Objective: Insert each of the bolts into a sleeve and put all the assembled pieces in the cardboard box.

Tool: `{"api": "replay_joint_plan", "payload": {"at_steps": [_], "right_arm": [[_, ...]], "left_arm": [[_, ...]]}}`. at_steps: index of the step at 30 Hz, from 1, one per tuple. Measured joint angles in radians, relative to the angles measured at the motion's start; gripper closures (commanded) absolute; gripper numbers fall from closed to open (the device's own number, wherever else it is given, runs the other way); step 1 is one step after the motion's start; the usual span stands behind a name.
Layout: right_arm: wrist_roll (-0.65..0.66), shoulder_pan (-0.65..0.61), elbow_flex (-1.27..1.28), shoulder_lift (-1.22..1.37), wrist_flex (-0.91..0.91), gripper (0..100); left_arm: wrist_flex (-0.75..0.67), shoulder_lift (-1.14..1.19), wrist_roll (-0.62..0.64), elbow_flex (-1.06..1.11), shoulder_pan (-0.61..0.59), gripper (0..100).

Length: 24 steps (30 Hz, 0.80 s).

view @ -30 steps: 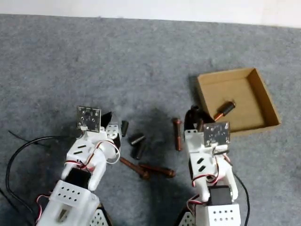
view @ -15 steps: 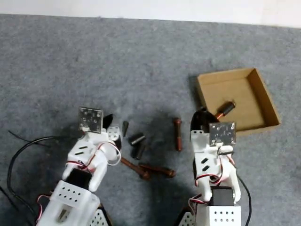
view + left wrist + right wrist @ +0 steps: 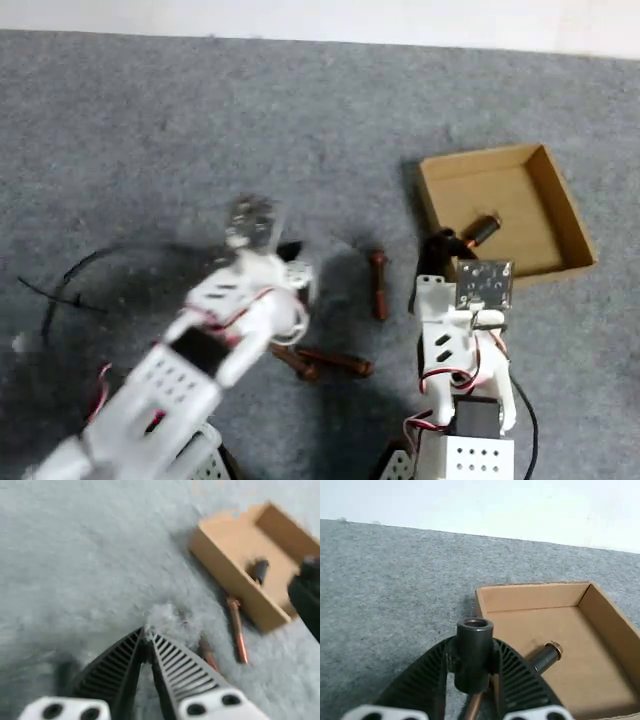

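The right fingers [image 3: 517, 680] are clamped on a sleeve [image 3: 475, 630], which stands upright between them with its open bore facing up. Something copper [image 3: 472, 707] sits just under the sleeve in the right wrist view. I cannot tell whether it is a bolt already in the bore or one lying on the counter [image 3: 75, 555] behind. The left fingers [image 3: 175, 667] are pressed together with nothing between them, tips low over the counter.

The coming move probably turns on the loose bolt [image 3: 377, 285]. In the high view it lies at mid-frame between the two arms, just left of the right fingers and to the right of the left arm [image 3: 240, 310]. Its long axis runs up and down the frame. It looks slightly nearer the right arm, but that arm is occupied. I judge the empty left fingers must fetch it, parting across its shaft first. Two more bolts [image 3: 335, 361] lie lower in the frame, one partly under the left arm.

The box [image 3: 520, 190] sits at the upper right of the high view, just beyond the right fingers. One assembled piece [image 3: 478, 232] lies inside by its lower-left wall.

The right wrist view gives the grip and the bore, where the high view shows the spot only small and dark, beside that arm's camera board. The left wrist view sets the loose bolt near the box's outer wall.
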Motion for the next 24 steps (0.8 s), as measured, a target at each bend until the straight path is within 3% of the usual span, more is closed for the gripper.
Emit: {"api": "replay_joint_plan", "payload": {"at_steps": [4, 9, 24], "right_arm": [[0.000, 0.000, 0.000, 0.000, 0.000, 99.5], [0.000, 0.000, 0.000, 0.000, 0.000, 99.5], [0.000, 0.000, 0.000, 0.000, 0.000, 99.5]], "left_arm": [[-0.034, 0.341, 0.005, -0.143, 0.126, 97], [-0.040, 0.697, 0.005, -0.318, 0.160, 83], [0.000, 1.071, 0.075, -0.623, 0.161, 80]]}}
